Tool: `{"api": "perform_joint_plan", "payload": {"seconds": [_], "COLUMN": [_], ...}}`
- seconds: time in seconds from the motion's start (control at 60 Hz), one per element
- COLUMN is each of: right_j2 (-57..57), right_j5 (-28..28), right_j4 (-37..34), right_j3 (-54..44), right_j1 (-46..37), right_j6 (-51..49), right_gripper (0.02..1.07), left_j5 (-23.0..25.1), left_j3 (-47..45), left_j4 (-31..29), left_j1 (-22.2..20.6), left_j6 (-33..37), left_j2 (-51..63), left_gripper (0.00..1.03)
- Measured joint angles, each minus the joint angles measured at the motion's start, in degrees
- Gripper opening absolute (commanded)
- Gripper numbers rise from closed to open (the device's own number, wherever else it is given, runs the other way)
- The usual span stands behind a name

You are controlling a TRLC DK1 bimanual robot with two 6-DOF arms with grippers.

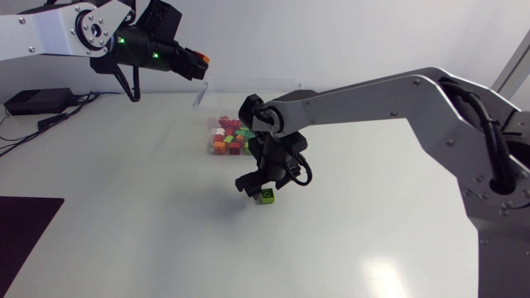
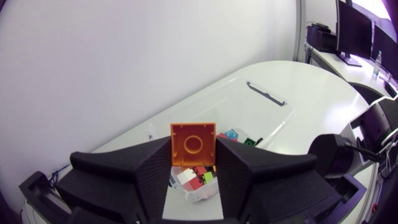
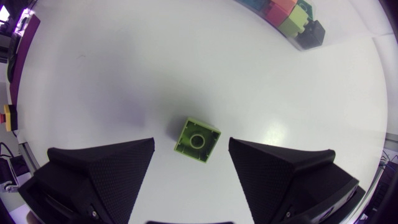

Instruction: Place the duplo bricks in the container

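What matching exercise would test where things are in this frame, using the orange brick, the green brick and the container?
Things:
1. orange square duplo brick
2. lime green square duplo brick
3. clear plastic container

States:
A. lying on the table between the open fingers of the right gripper
B. holding a pile of mixed coloured bricks
C. clamped between the fingers of the left gripper

Pairs: 1-C, 2-A, 3-B.
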Motion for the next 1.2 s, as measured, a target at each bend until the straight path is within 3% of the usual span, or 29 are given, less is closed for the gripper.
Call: {"api": "perform_joint_plan", "payload": {"seconds": [0.183, 0.367, 0.4, 0.55, 0.767, 1.2], "right_j2": [1.79, 3.30, 3.58, 4.81, 5.05, -7.50], "right_j5": [0.68, 0.68, 0.68, 0.70, 0.94, 1.11], "right_j4": [-1.11, -1.95, -2.16, -2.34, -2.58, 0.96], "right_j3": [1.53, 2.40, 2.67, 3.96, 4.74, -4.59], "right_j1": [0.04, 0.07, 0.09, 0.35, 0.37, -4.22], "right_j6": [1.07, 1.25, 1.25, 1.25, 1.22, 1.18], "right_gripper": [0.61, 0.60, 0.50, 0.28, 0.27, 0.27], "left_j5": [-5.40, -10.45, -10.80, -12.72, -14.75, -16.00], "left_j3": [0.00, -0.02, -0.02, 0.00, 4.33, 26.80], "left_j4": [5.16, 11.17, 11.69, 13.20, 13.27, 6.64], "left_j1": [0.22, 0.22, 0.22, 0.20, -0.22, -3.30], "left_j6": [-5.44, -9.60, -10.03, -11.13, -12.22, -12.59], "left_j2": [-0.07, -0.07, -0.07, -0.04, 3.63, 23.15], "left_gripper": [0.29, 0.29, 0.29, 0.29, 0.29, 0.30]}}
